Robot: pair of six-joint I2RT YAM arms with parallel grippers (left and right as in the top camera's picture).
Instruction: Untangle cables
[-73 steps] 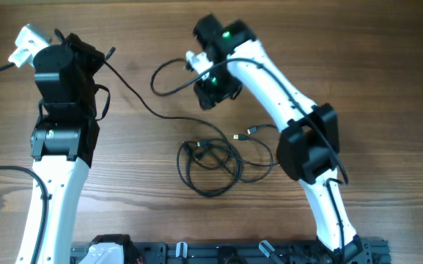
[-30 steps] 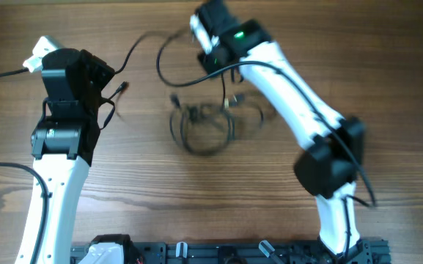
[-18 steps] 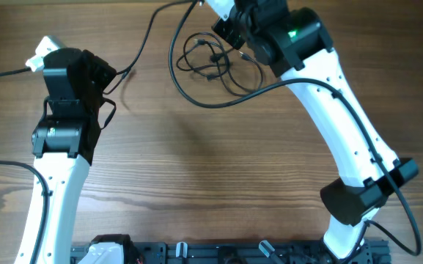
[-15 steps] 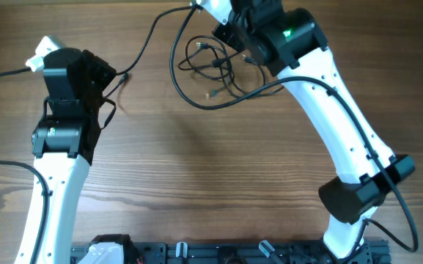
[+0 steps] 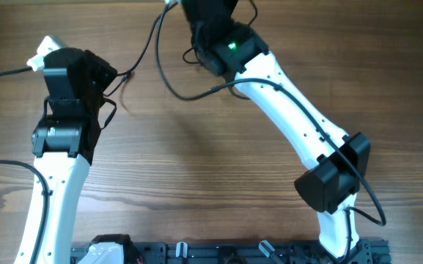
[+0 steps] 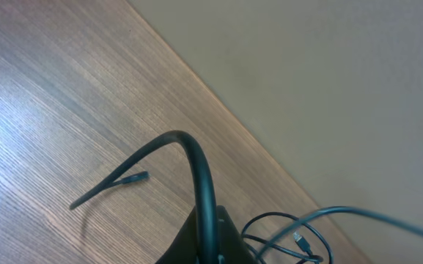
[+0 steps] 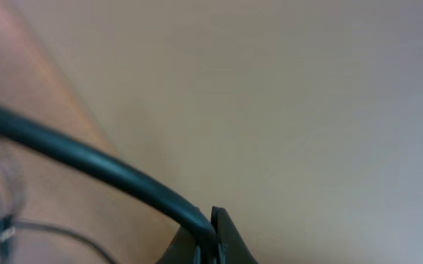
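Observation:
The cables are thin black cords. In the overhead view one cable (image 5: 144,48) runs in a slack curve from my left gripper (image 5: 116,75) up to the far edge, and a loose loop (image 5: 173,89) hangs below my right wrist. My left gripper (image 6: 215,238) is shut on a cable whose short free end with a plug (image 6: 132,178) arcs to the left. A small tangle of loops with a plug (image 6: 293,238) lies just beyond it. My right gripper (image 7: 207,233) is shut on a black cable (image 7: 86,163) and is raised past the table's far edge. The rest of the bundle is hidden under the right wrist.
The wooden table (image 5: 196,169) ends at its far edge (image 6: 255,150), with plain beige floor beyond. A thicker black cable (image 5: 2,71) fixed to the left arm trails off to the left. A black rail (image 5: 226,253) runs along the near edge.
My right gripper has dragged the cable bundle from the table's middle toward the far edge by lifting one cable. The left gripper has kept its hold and barely moved.

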